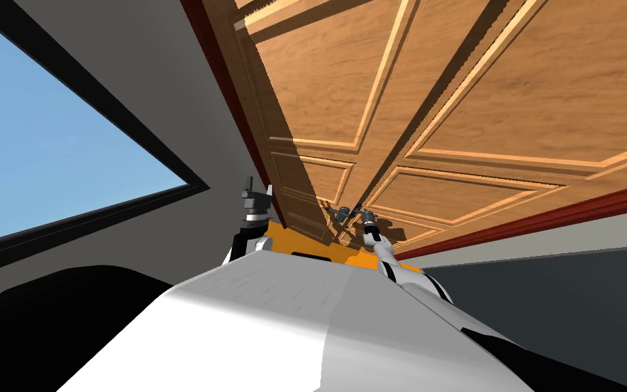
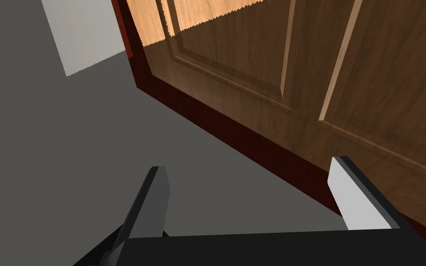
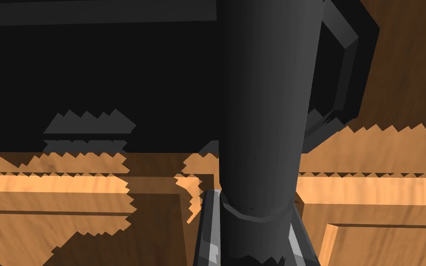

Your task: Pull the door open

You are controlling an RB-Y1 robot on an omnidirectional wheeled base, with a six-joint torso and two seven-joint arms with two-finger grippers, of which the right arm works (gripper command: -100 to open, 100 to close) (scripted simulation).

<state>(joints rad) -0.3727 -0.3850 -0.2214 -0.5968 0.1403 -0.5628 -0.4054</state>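
A brown panelled wooden door (image 1: 482, 102) with two leaves fills the space ahead. The dark edge of its left leaf (image 1: 305, 88) shows beside the dark red frame (image 1: 227, 88). Where the leaves meet sits a dark handle (image 1: 341, 212). My right gripper (image 1: 363, 215) reaches it. In the right wrist view the handle is a thick dark cylinder (image 3: 263, 115) and my right gripper (image 3: 253, 221) is shut on it, both fingers pressed to its sides. My left gripper (image 1: 252, 192) is raised beside the frame, and its fingers (image 2: 253, 194) stand open with nothing between them.
A large window (image 1: 47, 136) showing blue sky sits in the grey wall (image 1: 169, 102) at my left. A strip of my own orange body shows below the door. A dark grey wall (image 1: 543, 299) runs along my right.
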